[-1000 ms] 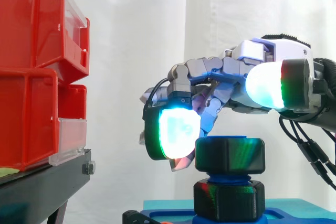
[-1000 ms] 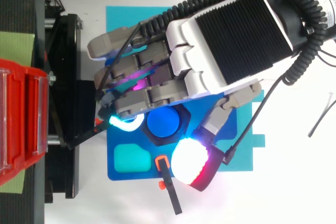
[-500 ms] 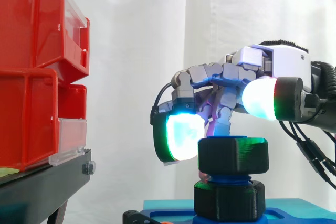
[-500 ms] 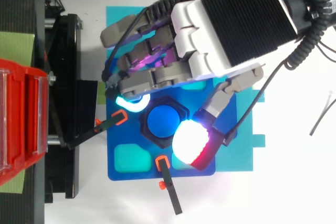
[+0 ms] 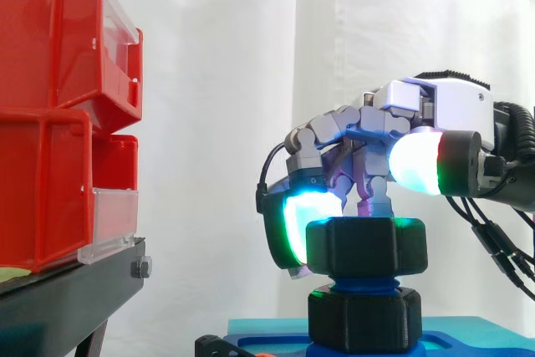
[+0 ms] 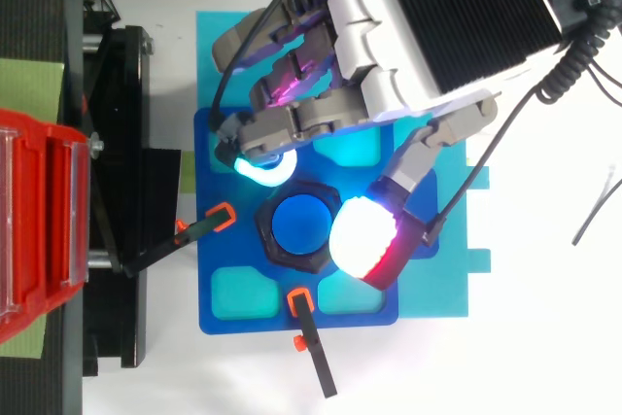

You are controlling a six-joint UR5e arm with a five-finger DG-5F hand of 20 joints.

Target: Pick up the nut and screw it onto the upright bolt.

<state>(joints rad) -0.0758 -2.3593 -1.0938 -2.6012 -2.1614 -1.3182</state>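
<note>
Hand (image 6: 447, 26): fingers are curled, and one glowing pad is down beside the hex nut (image 5: 366, 246), the thumb's is above it, and the nut is not pinched.
Nut: threaded on the upright bolt (image 6: 298, 225), above a second black nut (image 5: 364, 317).
Change: the hand has been lowered and swung about the bolt.
Meaning: a tightening turn is judged underway.

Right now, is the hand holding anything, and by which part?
No: the hand is at the black nut on the blue bolt; contact is unclear.
</note>
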